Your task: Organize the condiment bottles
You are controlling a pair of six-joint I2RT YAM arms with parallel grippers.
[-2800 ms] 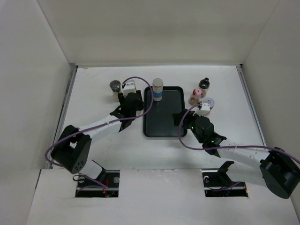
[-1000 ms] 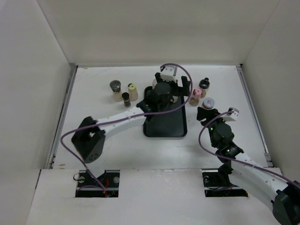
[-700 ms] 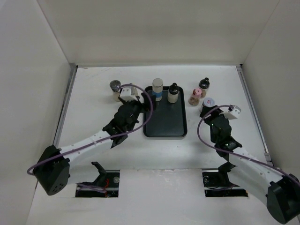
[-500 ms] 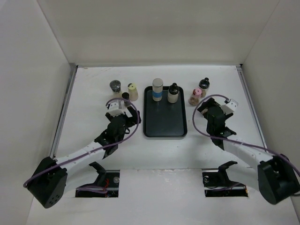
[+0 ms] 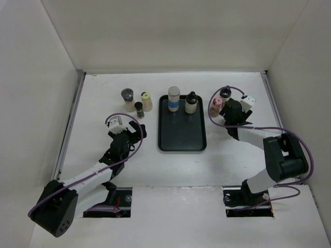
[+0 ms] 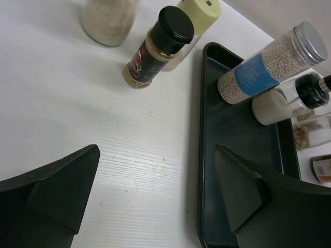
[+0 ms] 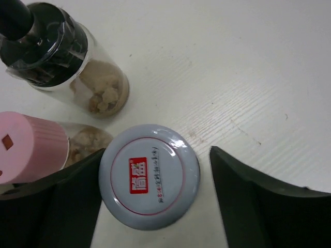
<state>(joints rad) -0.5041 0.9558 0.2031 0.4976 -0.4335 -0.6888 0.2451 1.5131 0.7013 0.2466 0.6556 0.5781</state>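
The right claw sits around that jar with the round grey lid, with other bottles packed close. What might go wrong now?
1. One finger of the right gripper sits right beside the pink-capped bottle; closing on the grey-lidded jar or lifting it may tip that bottle.
2. The black-capped jar stands close behind and could be bumped too.
3. If the open jaws close off-centre, the jar might slip.

Bright, even overhead light; shadows on the white tabletop (image 5: 103, 103) are short and soft. The overhead view is sharp. In the right wrist view the near gripper fingers (image 6: 51, 191) blur.
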